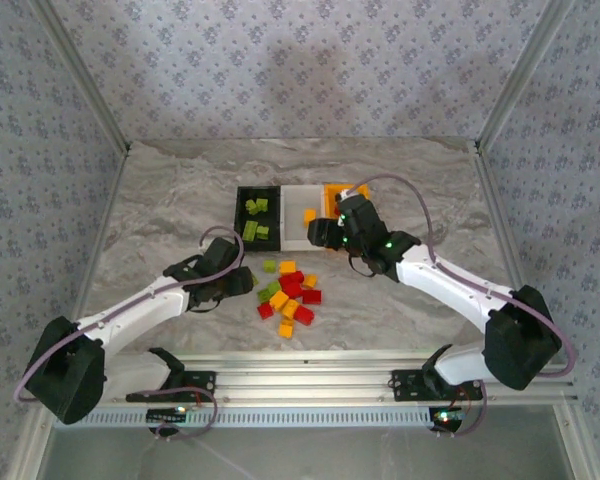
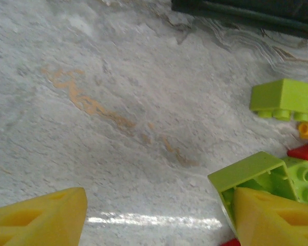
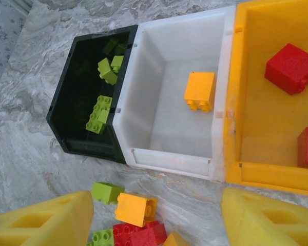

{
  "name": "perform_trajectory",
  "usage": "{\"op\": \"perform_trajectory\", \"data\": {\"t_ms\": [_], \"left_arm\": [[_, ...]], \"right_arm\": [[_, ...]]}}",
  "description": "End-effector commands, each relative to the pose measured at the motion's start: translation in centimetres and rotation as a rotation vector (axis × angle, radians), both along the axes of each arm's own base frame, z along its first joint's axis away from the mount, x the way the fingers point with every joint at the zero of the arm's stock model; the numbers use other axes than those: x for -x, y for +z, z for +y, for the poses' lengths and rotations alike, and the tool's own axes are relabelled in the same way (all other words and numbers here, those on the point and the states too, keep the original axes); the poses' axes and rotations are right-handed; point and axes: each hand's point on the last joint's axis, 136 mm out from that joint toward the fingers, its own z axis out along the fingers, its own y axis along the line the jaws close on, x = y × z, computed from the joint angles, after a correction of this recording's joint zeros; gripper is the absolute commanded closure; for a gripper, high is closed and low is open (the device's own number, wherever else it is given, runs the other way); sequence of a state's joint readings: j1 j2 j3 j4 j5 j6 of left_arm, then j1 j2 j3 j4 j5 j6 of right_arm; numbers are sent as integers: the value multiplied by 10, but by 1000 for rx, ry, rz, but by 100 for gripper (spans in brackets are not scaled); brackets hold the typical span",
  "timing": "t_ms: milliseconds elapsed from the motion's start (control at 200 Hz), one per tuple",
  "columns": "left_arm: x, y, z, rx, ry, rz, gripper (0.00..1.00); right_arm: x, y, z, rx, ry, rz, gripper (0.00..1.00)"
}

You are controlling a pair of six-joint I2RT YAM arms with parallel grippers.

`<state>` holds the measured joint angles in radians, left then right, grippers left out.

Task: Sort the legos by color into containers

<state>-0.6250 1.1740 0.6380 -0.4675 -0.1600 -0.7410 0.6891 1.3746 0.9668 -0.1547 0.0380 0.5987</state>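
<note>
Left wrist: my left gripper (image 2: pixel 159 205) is spread, a lime-green plastic brick (image 2: pixel 246 173) beside one finger. My right gripper (image 3: pixel 156 205) is spread near the white rectangular plastic bin (image 3: pixel 149 92).

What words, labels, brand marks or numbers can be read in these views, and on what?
None readable. The black bin, white bin, orange bin and legos carry no legible marking; any lettering on the legos' studs is too blurred to tell. The wallpaper shows only a repeating pattern.
</note>
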Motion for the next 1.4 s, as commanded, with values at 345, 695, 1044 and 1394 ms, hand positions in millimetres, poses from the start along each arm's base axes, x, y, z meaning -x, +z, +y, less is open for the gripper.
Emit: {"op": "perform_trajectory", "data": {"t_ms": [345, 695, 1044, 1394], "left_arm": [[18, 54, -34, 175, -153, -7, 26], [18, 38, -14, 88, -108, -3, 27], [15, 29, -5, 43, -94, 13, 27], [8, 35, -11, 65, -104, -20, 14]], "right_arm": [[68, -58, 116, 53, 432, 133, 32], [84, -47, 126, 95, 458, 77, 33], [88, -31, 123, 57, 459, 21, 33], [82, -47, 116, 39, 403, 77, 33]]}}
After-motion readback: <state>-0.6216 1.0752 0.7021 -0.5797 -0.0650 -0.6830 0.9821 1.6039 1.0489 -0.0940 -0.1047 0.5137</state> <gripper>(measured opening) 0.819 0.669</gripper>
